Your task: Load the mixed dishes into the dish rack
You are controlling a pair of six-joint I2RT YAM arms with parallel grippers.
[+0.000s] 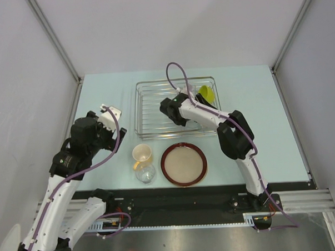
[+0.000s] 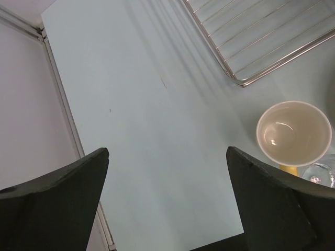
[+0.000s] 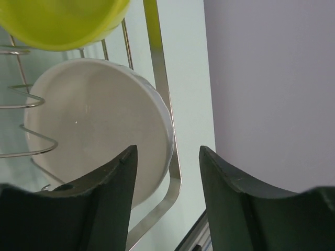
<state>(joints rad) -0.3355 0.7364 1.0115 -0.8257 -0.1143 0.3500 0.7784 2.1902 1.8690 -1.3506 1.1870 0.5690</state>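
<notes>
The silver wire dish rack [image 1: 150, 107] stands at the table's middle back. The small lime-green bowl [image 1: 206, 94] leans at its right end. In the right wrist view the white bowl [image 3: 94, 125] stands on edge in the rack's slots [image 3: 162, 94], below the green bowl [image 3: 63, 21]. My right gripper [image 1: 172, 115] is inside the rack, open and empty [image 3: 168, 149], beside the white bowl's rim. The cream-yellow mug [image 1: 142, 154], clear glass [image 1: 145, 173] and dark red-brown dish [image 1: 183, 163] with a beige centre sit in front of the rack. My left gripper [image 1: 112, 114] is open and empty.
In the left wrist view the fingers [image 2: 272, 198] hang above bare table [image 2: 167, 104], with the mug [image 2: 293, 133], the glass [image 2: 322, 173] and the rack's corner [image 2: 261, 47] to the right. Grey walls enclose the table on three sides.
</notes>
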